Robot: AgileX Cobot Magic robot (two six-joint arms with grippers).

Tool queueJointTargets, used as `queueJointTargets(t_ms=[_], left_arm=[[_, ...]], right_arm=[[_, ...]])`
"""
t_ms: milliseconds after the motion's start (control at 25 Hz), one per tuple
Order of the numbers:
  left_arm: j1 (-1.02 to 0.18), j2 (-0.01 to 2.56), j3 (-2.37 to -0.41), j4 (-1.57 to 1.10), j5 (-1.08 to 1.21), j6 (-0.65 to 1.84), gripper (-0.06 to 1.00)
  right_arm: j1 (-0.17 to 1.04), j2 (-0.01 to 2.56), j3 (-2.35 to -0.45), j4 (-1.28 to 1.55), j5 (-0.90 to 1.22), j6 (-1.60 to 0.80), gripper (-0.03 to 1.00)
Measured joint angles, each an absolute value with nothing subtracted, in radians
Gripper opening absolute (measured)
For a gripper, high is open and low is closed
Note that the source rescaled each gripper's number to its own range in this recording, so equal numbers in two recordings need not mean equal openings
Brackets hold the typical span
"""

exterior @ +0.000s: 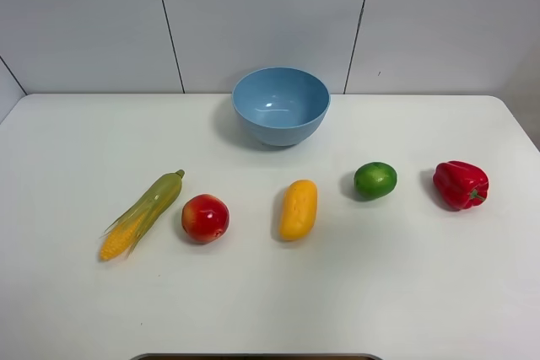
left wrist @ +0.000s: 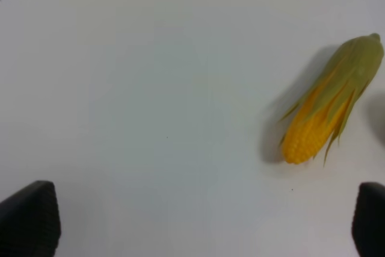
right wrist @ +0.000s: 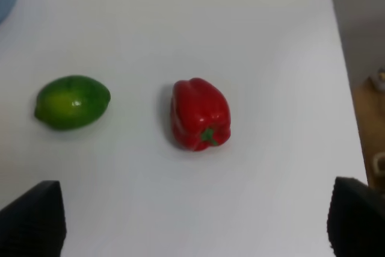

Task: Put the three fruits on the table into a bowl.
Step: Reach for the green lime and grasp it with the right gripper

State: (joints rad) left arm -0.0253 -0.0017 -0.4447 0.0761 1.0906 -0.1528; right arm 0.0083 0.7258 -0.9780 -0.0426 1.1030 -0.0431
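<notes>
Near table (right wrist: 271,28) edge, pepper (right wrist: 200,114) (lime (right wrist: 72,102) inboard)

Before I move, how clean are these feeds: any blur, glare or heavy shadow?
Exterior high: sharp, even light, soft shadows left of each item, small glare inside the bowl. Left wrist: corn slightly soft. Right wrist: lime and pepper mildly blurred.

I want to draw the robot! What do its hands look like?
Only fingertips show. The left gripper has two black, rounded fingers. The right gripper has black fingers with a fine bumpy grid. No cables, markings or arms are visible.
</notes>
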Motion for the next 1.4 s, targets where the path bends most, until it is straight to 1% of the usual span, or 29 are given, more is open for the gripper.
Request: queueJointTargets(t_ms=[200,440,600,800,1000,1240,1400], left_arm=[[-0.025,-0.002,-0.445,0.076,1.091,-0.154,1.00],[-0.025,-0.002,-0.445,0.076,1.091,-0.154,1.00],[-0.025,-0.002,-0.445,0.076,1.091,-0.154,1.00],[-0.025,-0.002,-0.445,0.076,1.091,-0.153,1.00],[-0.025,-0.002,-0.445,0.076,1.091,-0.153,1.00],[-0.025,-0.002,-0.445,0.076,1.091,-0.154,1.00],[-0.025,-0.002,-0.445,0.076,1.091,-0.154,1.00]], right_arm=[[0.012,0.924,-1.038,0.000,1.103,-0.239,0.88],[0.100,1.162,-1.195,0.000,1.192,-0.487,0.88],[0.175,1.307,-1.314,-0.029,1.202,-0.634,0.88],[0.231,1.438,-1.371,-0.077,1.192,-0.868,0.88],[0.238,1.519,-1.371,-0.119,1.175,-0.940,0.88],[0.238,1.596,-1.372,-0.100,1.164,-1.001,0.88],[0.241,1.646,-1.372,-0.099,1.116,-1.058,0.88]])
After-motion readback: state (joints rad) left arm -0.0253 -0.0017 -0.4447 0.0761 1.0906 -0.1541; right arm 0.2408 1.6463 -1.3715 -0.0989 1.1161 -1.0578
